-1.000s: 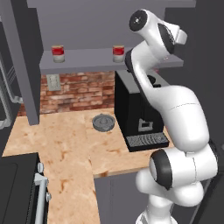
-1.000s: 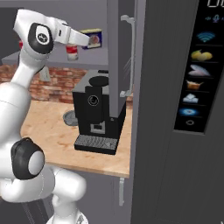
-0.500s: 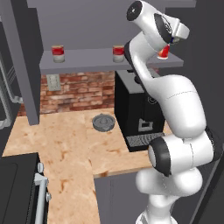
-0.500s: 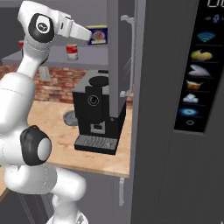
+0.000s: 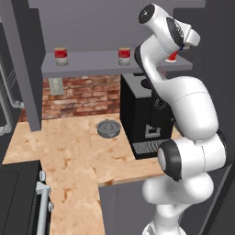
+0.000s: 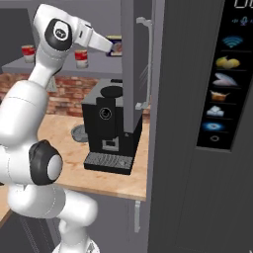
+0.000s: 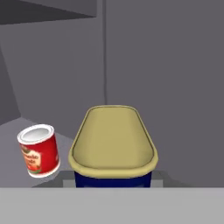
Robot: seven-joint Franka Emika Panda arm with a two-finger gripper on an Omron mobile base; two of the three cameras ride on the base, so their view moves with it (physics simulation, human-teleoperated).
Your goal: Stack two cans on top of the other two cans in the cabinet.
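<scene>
The white arm reaches up to the right end of the grey cabinet (image 5: 114, 27), its hand above the shelf board (image 5: 92, 62). The gripper (image 5: 183, 46) points in toward the cabinet's right corner, and its fingers are closed; what looks like the dark-blue can (image 7: 113, 146) sits directly in front of the hand camera, its pale yellow top and a strip of dark-blue side filling the lower middle of that view, so it seems to be clamped between the fingers, though the fingertips themselves are hidden. Just below the hand in the left base view a red can (image 5: 171, 57) stands on the shelf's right end, partly covered by the arm (the same can appears at the lower left of the hand view, upright on the shelf, beside the blue one and apart from it). In the right base view a patch of blue and yellow shows just past the tip of the hand, near the cabinet's side wall. Two more red-and-white cans stand upright on the shelf, well apart from each other: one near the left end (image 5: 60, 57) and one toward the middle (image 5: 124, 56), nothing on top of either. Beneath the shelf a black coffee machine (image 5: 144, 117) stands on the wooden counter (image 5: 69, 151), against the brick wall (image 5: 82, 94), with a small round grey dish (image 5: 109, 128) just to its left.
</scene>
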